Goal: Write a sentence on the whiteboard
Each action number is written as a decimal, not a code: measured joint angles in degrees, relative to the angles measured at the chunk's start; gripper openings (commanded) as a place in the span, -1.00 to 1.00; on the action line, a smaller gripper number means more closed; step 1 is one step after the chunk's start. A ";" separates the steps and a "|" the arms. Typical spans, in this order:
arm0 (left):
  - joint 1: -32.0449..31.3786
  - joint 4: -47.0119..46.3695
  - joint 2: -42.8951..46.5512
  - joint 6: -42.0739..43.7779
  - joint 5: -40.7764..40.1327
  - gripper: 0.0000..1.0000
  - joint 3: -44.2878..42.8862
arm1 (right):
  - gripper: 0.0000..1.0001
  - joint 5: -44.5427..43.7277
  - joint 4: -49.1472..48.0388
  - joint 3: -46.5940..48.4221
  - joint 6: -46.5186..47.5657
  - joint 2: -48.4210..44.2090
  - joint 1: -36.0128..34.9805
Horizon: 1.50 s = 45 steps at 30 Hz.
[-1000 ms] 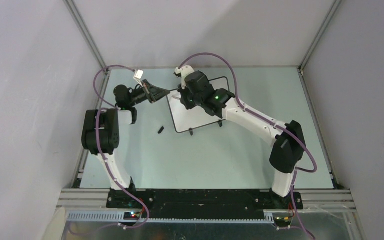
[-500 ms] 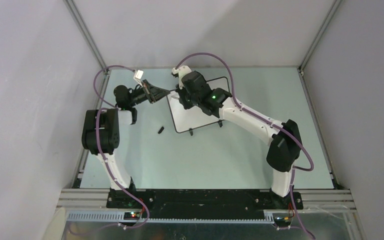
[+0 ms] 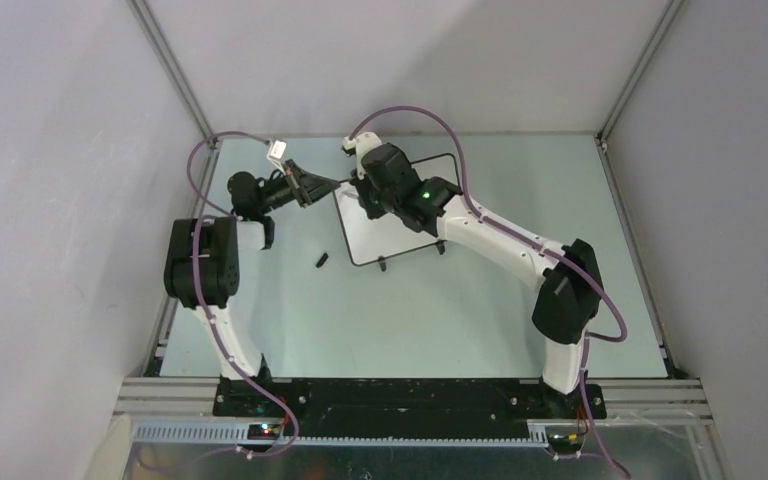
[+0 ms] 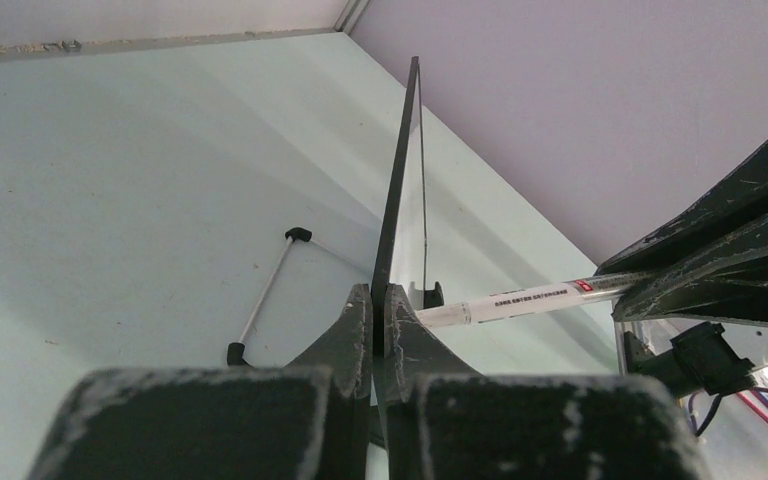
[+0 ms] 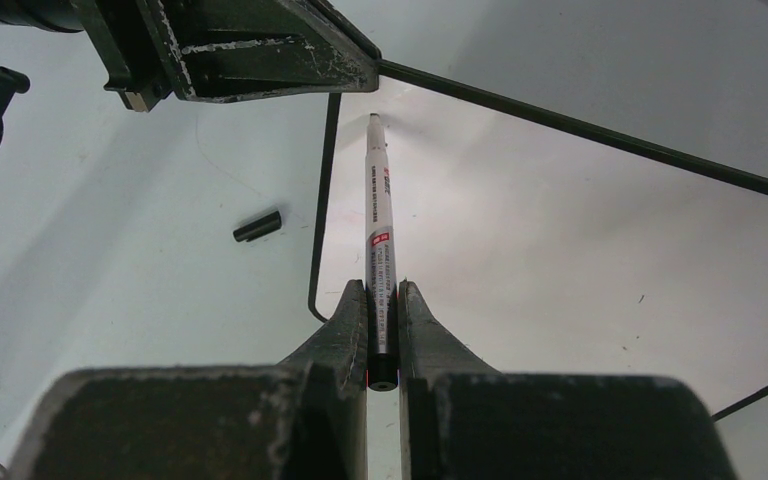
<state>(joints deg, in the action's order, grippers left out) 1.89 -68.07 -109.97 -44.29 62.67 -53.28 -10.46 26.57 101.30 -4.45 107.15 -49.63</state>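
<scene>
The whiteboard lies tilted at the table's back middle, and I see it edge-on in the left wrist view. My left gripper is shut on its black frame at the left corner. My right gripper is shut on a white marker pen, uncapped. The pen's tip points at the board face close to the corner held by the left gripper's fingers. No stroke of the sentence shows on the visible white surface.
The pen's small black cap lies on the pale green table just left of the board. One of the board's feet on a thin wire stand rests on the table. Grey walls enclose the workspace.
The right wrist with the pen has shifted slightly left and back over the board's left part. The left arm and the board have stayed put.
</scene>
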 measured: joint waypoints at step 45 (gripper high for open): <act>0.04 -6.43 -1.42 -5.31 1.18 -1.00 0.04 | -1.00 0.39 -2.40 -4.15 0.24 -4.04 0.61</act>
<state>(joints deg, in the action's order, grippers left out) 1.93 -74.50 -111.39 -49.60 63.86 -53.23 -10.07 24.16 97.14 -4.21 103.11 -49.01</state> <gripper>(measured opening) 0.019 0.090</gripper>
